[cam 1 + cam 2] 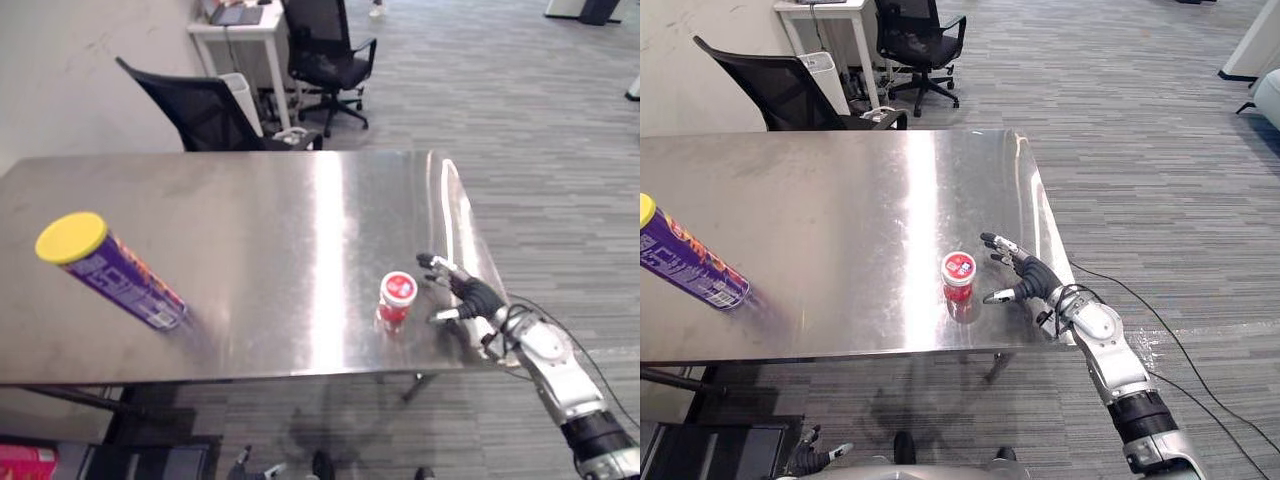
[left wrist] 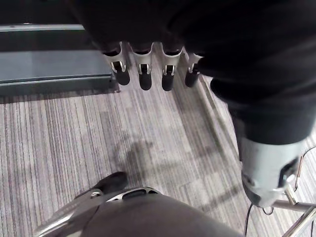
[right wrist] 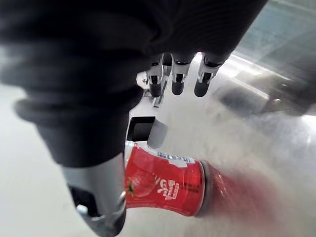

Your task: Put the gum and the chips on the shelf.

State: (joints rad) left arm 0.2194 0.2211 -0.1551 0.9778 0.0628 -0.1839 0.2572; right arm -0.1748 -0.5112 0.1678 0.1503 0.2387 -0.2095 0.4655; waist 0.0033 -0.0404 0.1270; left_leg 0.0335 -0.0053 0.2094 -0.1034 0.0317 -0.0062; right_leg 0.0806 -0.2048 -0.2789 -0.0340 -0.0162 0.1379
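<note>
Progress: judged at the start. Neither item is lifted or shelved, and grasping, carrying and placing both items are all left to do.
Left hand (image 2: 144, 74): hangs low on the near side of the table, over the floor. Its fingers are straight and relaxed, and it holds nothing.
Right hand (image 1: 1028, 276): by the table's near right corner, at 3 o'clock of the gum. Its fingers are spread wide and it holds nothing. The thumb is just beside the tub; contact cannot be confirmed.
Gum (image 1: 958, 276): stands upright near the table's front edge. It is a small red tub with a printed label and a red-and-white lid.
Chips (image 1: 112, 272): stand at 9 o'clock of the gum, well apart. It is a tall purple can with a yellow lid, untouched.
Table (image 1: 280, 220): bare steel, carrying these two items.
Chairs (image 1: 205, 112): black, at 12 o'clock beyond the table.
</note>
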